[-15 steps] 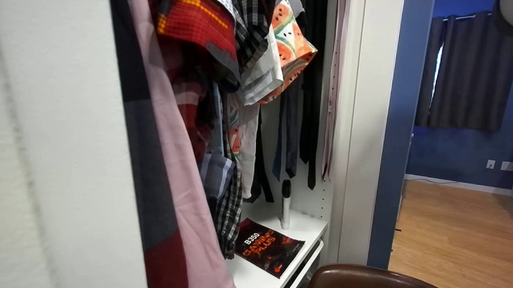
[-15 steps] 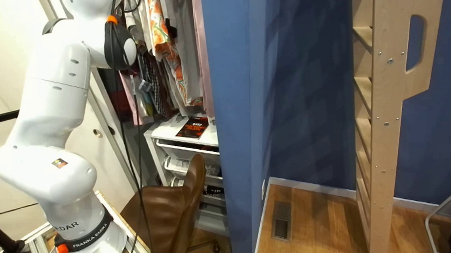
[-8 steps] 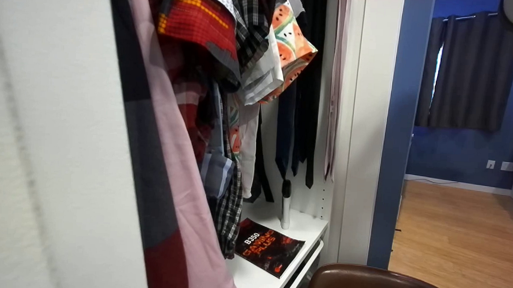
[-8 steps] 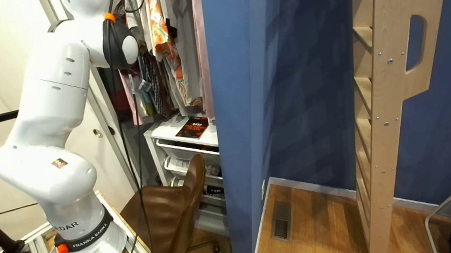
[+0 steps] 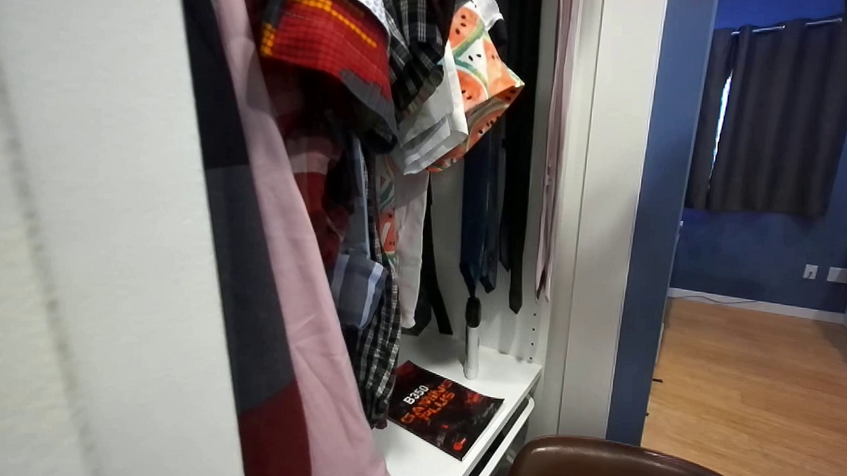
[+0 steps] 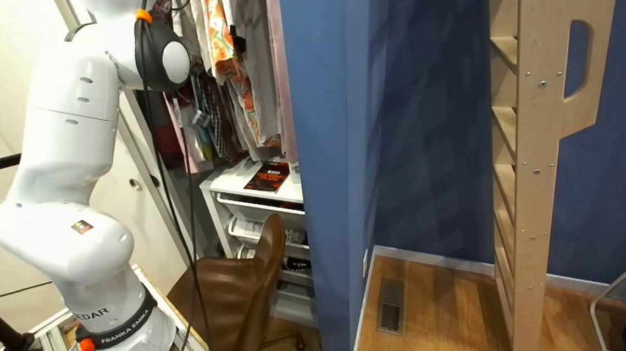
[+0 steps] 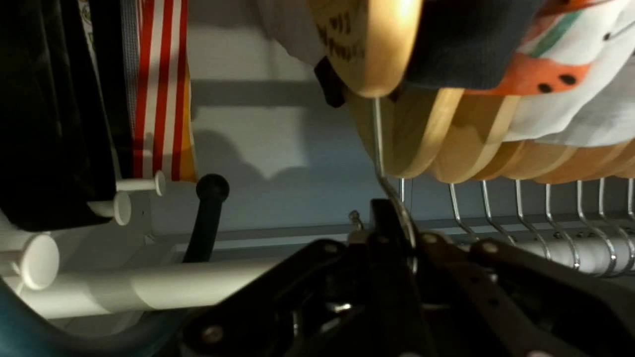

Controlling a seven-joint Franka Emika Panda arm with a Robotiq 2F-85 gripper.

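Note:
In the wrist view my gripper [image 7: 400, 226] stands shut at the bottom centre, with the metal hanger hook [image 7: 379, 148] running down between its dark fingers. Above it hangs the hook's pale wooden hanger [image 7: 392, 44], with blurred lettering on its side. A dark cloth [image 7: 471, 44] and a watermelon-print cloth [image 7: 550, 74] lie beside the hanger; which garment it carries I cannot tell. Several more wooden hangers [image 7: 456, 158] sit close on the right, their hooks on the white rod [image 7: 198, 287]. Neither exterior view shows the gripper; one has the white arm [image 6: 78, 131] before the closet.
Ties, including a striped tie [image 7: 161, 89], hang from white pegs [image 7: 39, 260] near a ball-ended dark rod [image 7: 211, 198]. Below the clothes are a white shelf [image 5: 415, 463], a booklet [image 5: 446, 408] and a slim upright object [image 5: 472, 338]. A brown chair [image 6: 227, 291] and blue wall [image 6: 323, 169] flank the closet.
The arm's upper part has shifted slightly left and up in an exterior view. A rounded pale part at the upper right slid toward the edge. The hanging ties have swung.

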